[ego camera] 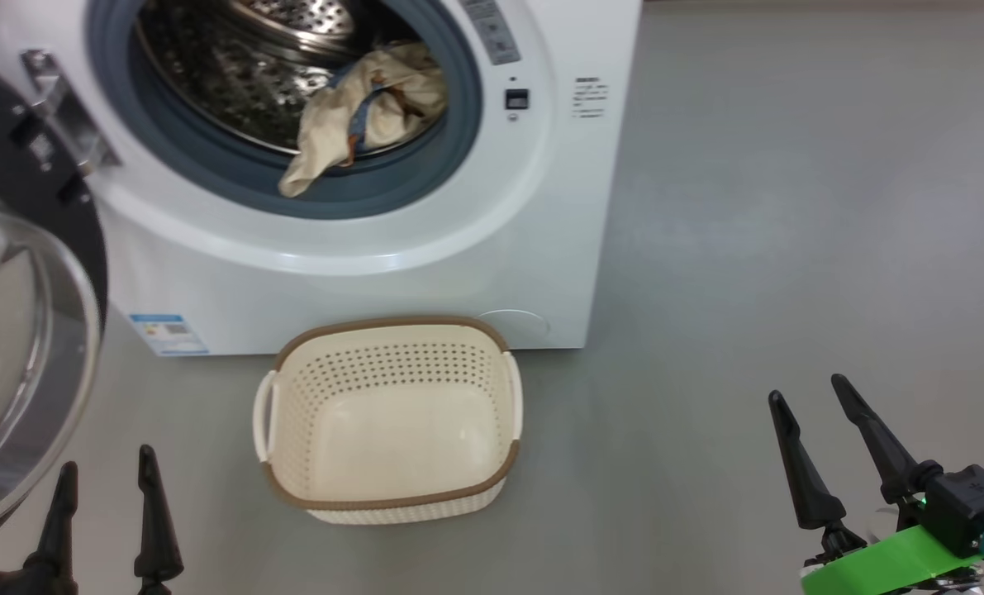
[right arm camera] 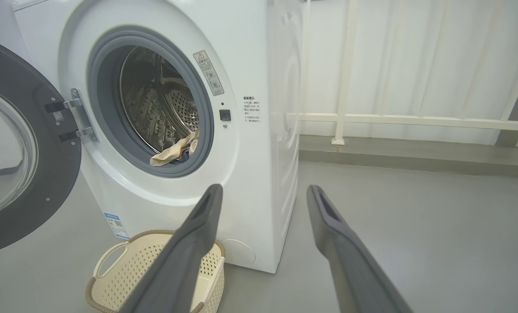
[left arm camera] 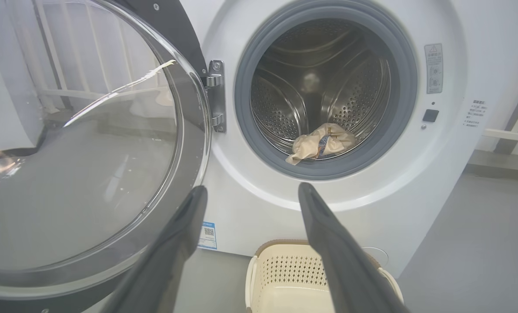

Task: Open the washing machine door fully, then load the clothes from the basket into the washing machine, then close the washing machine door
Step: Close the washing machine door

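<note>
The washing machine (ego camera: pixel 475 248) (left arm camera: pixel 459 174) (right arm camera: pixel 267 174) stands with its round black door (ego camera: pixel 21 314) (left arm camera: pixel 89 152) (right arm camera: pixel 15 143) swung wide to the left. Cream and blue clothes (ego camera: pixel 368 107) (left arm camera: pixel 322 142) (right arm camera: pixel 174 152) lie in the steel drum, one end draped over the grey rubber ring. On the floor in front sits the cream basket (ego camera: pixel 388 413) (left arm camera: pixel 285 278) (right arm camera: pixel 124 274) with nothing inside. My left gripper (ego camera: pixel 105 471) (left arm camera: pixel 252 191) is open at the lower left, just below the door's glass. To the right of the basket my right gripper (ego camera: pixel 805 388) (right arm camera: pixel 263 191) is open and holds nothing.
Grey floor (ego camera: pixel 789 207) stretches to the right of the machine. Behind it in the right wrist view run a white railing (right arm camera: pixel 393 119) and a pale curtain. The open door's glass bulges out over the floor at the left.
</note>
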Controlling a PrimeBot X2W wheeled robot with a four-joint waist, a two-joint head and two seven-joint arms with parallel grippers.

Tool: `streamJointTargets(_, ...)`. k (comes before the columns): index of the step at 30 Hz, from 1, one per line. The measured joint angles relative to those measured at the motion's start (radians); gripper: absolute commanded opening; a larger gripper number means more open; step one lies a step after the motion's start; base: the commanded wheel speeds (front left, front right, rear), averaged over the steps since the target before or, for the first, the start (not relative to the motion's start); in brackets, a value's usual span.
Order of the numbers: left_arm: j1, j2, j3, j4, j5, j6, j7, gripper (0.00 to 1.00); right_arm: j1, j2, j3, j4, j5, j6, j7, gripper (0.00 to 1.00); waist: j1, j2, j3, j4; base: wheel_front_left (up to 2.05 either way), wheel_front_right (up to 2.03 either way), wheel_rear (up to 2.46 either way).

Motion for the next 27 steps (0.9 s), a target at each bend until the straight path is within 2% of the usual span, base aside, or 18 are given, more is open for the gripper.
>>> streamJointTargets(8, 0.037, 0.000, -0.015, -0.006, -0.029, 0.032, 0.000, 1.00, -0.007, -0.016, 0.032, 0.003, 0.000, 0.000, 0.000, 1.00, 0.0000, 0.0000, -0.003, 0.113, 0.00, 0.00, 0.00)
streamJointTargets(27, 0.082, 0.000, -0.021, -0.020, -0.046, 0.055, 0.000, 1.00, -0.004, -0.022, 0.055, 0.006, 0.001, 0.000, 0.000, 1.00, 0.0000, 0.0000, -0.028, 0.415, 0.00, 0.00, 0.00)
